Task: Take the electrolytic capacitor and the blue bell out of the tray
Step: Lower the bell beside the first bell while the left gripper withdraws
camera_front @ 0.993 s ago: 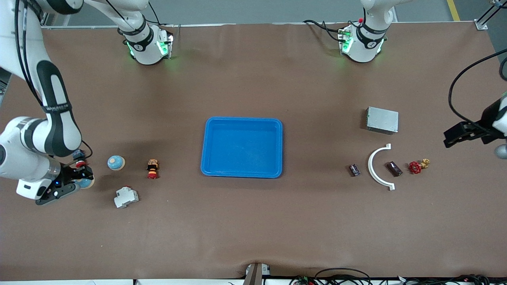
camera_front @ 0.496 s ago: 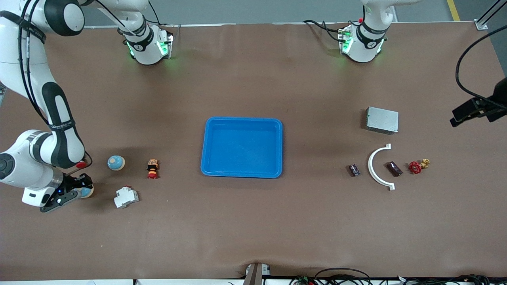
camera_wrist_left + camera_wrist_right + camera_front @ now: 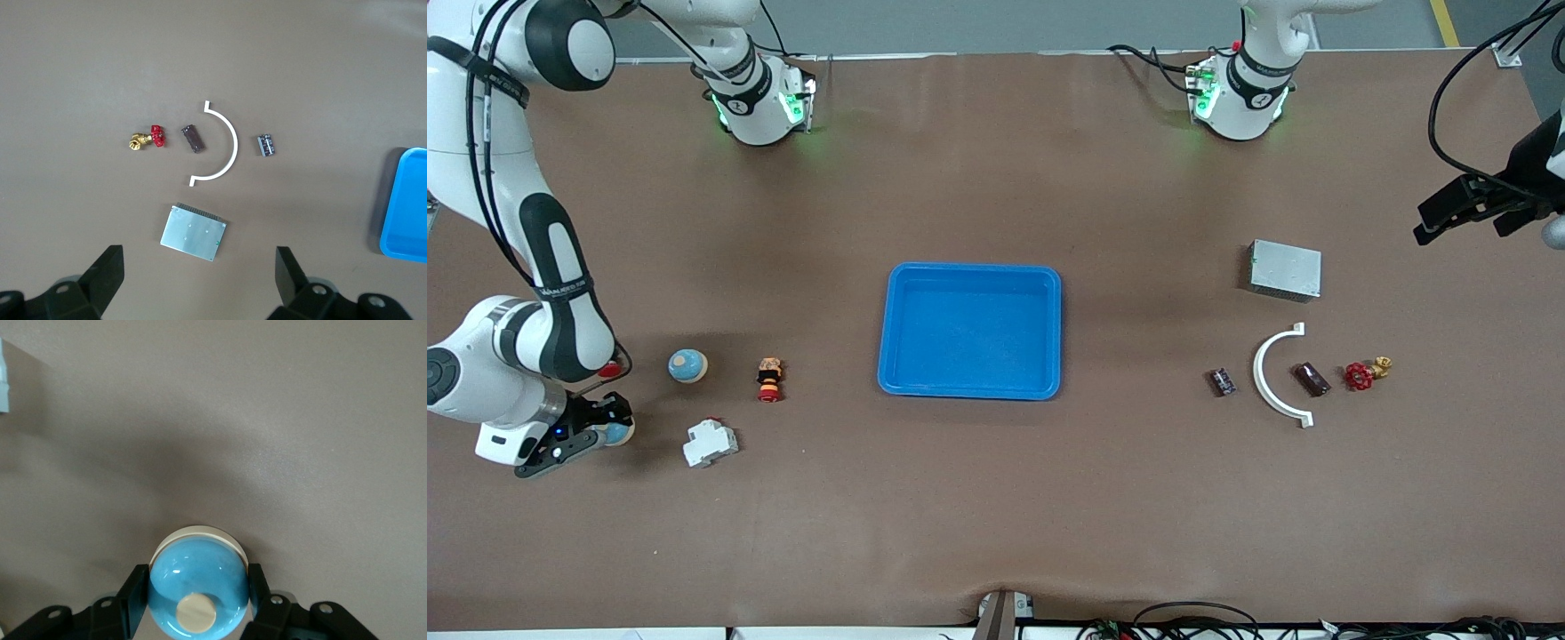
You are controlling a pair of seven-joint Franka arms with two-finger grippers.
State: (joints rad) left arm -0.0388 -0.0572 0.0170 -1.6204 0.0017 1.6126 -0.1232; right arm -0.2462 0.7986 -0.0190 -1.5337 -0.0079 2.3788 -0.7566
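Observation:
My right gripper (image 3: 607, 432) is shut on a blue bell (image 3: 620, 433) with a cream knob, low at the right arm's end of the table. In the right wrist view the fingers (image 3: 133, 593) press both sides of the bell (image 3: 200, 573). A second blue bell (image 3: 687, 365) stands on the table close by. Two small dark parts lie at the left arm's end: a striped one (image 3: 1224, 382) and a brown one (image 3: 1312, 379). I cannot tell which is the capacitor. My left gripper (image 3: 1458, 216) is open and empty, high over the table's end beside the grey metal box (image 3: 193, 233).
An empty blue tray (image 3: 898, 284) sits mid-table. A white breaker (image 3: 710, 442) and a red-yellow push button (image 3: 768, 379) lie near the bells. A white curved piece (image 3: 1267, 373) and a red-handled brass valve (image 3: 1365, 373) lie by the dark parts.
My right gripper has moved slightly nearer the front camera with the bell and has settled. My left gripper has risen and shifted toward the robots' bases.

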